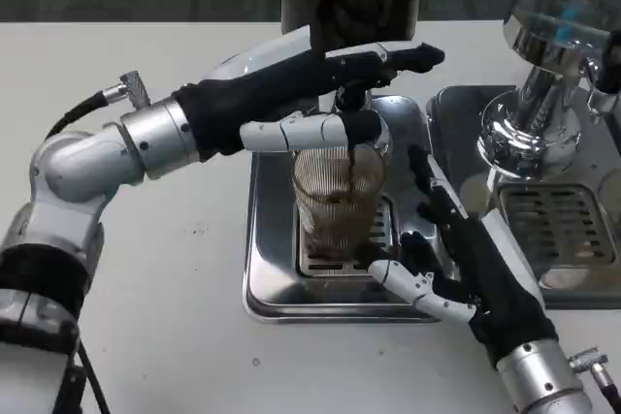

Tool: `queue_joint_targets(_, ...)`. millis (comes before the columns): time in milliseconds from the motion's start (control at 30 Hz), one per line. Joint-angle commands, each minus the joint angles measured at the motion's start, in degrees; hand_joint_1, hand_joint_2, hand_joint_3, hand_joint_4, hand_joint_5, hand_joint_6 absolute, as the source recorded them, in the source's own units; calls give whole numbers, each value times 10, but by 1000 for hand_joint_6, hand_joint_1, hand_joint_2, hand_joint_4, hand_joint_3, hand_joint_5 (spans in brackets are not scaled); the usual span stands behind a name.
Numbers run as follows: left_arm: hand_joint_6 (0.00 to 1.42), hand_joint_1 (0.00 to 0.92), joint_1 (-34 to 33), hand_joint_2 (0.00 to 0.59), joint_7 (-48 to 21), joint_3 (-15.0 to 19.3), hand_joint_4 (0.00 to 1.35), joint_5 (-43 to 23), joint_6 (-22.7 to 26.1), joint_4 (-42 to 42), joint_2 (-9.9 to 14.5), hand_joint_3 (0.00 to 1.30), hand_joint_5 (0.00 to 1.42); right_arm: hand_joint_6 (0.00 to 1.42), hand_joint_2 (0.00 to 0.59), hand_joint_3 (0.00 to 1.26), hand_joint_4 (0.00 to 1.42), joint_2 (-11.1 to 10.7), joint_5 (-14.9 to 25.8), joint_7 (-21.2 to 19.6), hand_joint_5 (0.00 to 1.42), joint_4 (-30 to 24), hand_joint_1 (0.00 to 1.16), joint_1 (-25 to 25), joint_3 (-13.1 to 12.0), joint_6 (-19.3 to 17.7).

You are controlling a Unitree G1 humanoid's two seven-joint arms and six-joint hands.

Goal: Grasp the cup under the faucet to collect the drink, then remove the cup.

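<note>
Ribbed glass cup [339,196] sits to the left of spread right hand [464,257] fingers; left hand [320,94] fingers press the faucet [351,96].

- A second shiny chrome dispenser [543,94] stood to my right, over its own slotted steel drip tray [563,225].
- A white table [184,307] lay beneath everything.

"What do my arms look like from up here?"

"I see shiny silver tubes. My left hand [310,94] is black and white, with a black cable behind its wrist. My right hand [466,273] is black and white too."
</note>
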Motion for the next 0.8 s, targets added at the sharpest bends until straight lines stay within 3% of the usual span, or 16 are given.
queue_joint_targets(33, 0, 0, 31, 85, -8, -7, 47, 19, 19, 9, 21, 128, 58, 66, 207, 0, 0, 3, 7, 10, 0, 13, 614, -18, -6, 1)
queue_joint_targets(800, 4, 0, 46, 84, -4, -5, 54, 10, 25, -9, 28, 135, 58, 65, 223, 0, 0, 4, 15, 38, 0, 99, 603, -101, -15, 0)
